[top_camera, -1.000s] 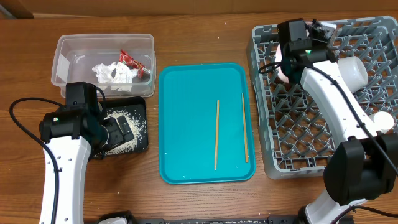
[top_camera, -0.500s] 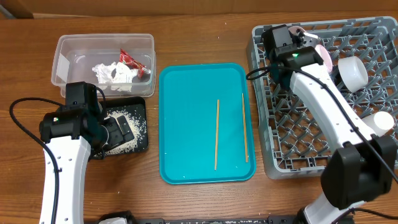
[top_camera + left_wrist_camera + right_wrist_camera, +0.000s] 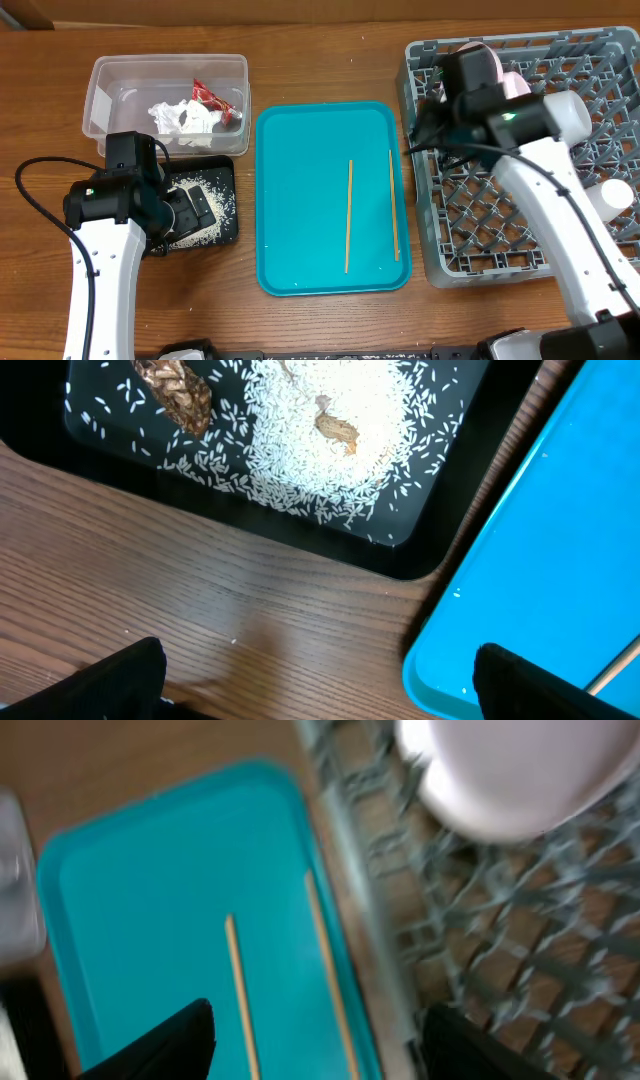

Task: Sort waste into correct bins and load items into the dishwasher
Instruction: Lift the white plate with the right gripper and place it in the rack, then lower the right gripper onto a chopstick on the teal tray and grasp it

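Two wooden chopsticks (image 3: 349,215) (image 3: 393,205) lie lengthwise on the teal tray (image 3: 300,180); the right wrist view also shows these chopsticks (image 3: 240,990) (image 3: 330,970). A pinkish plate (image 3: 500,68) (image 3: 510,770) stands in the grey dish rack (image 3: 500,215). My right gripper (image 3: 432,128) (image 3: 315,1045) hangs open and empty over the rack's left edge. My left gripper (image 3: 190,210) (image 3: 320,690) is open above the black tray (image 3: 228,232) (image 3: 60,450), which holds rice (image 3: 330,420) and a brown scrap (image 3: 180,390). The clear tub (image 3: 100,100) contains a red wrapper (image 3: 208,97) and tissue (image 3: 185,118).
A white cup (image 3: 614,195) sits in the rack at the right. Bare wooden table (image 3: 250,590) lies between the black tray and the teal tray (image 3: 560,560). The rack's wall rises right beside the teal tray.
My right gripper opened and left the pinkish plate standing in the rack, then swung forward toward the rack's left edge. The left arm has not moved.
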Action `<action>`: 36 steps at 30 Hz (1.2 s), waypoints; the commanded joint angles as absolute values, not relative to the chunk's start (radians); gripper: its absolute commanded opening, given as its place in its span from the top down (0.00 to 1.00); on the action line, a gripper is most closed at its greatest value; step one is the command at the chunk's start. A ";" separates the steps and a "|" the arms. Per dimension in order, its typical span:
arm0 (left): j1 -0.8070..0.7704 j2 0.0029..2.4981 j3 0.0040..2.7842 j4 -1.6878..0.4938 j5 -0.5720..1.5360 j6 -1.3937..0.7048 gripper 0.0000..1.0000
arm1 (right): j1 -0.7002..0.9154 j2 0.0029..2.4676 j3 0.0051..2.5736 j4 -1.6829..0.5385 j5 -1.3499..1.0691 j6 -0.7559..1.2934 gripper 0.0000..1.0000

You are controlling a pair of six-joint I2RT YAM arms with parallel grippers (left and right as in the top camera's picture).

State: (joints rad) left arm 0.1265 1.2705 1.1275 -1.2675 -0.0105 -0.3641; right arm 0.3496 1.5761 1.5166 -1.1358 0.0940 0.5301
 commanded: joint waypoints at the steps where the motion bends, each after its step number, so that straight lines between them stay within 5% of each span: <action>1: 0.132 1.275 1.136 -1.266 -0.003 -0.374 0.00 | 0.411 1.583 1.431 -1.131 0.027 0.520 0.31; 13: 0.132 1.275 1.136 -1.266 -0.002 -0.374 0.00 | 0.457 1.585 1.106 -0.931 -0.016 0.465 0.31; 36: 0.132 1.275 1.136 -1.266 -0.002 -0.374 0.00 | 0.547 1.812 1.095 -0.875 -0.002 0.483 0.33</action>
State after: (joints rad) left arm 0.1265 1.2705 1.1275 -1.2675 -0.0105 -0.3641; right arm 0.5442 1.7912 1.0977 -0.8810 -0.0177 0.4713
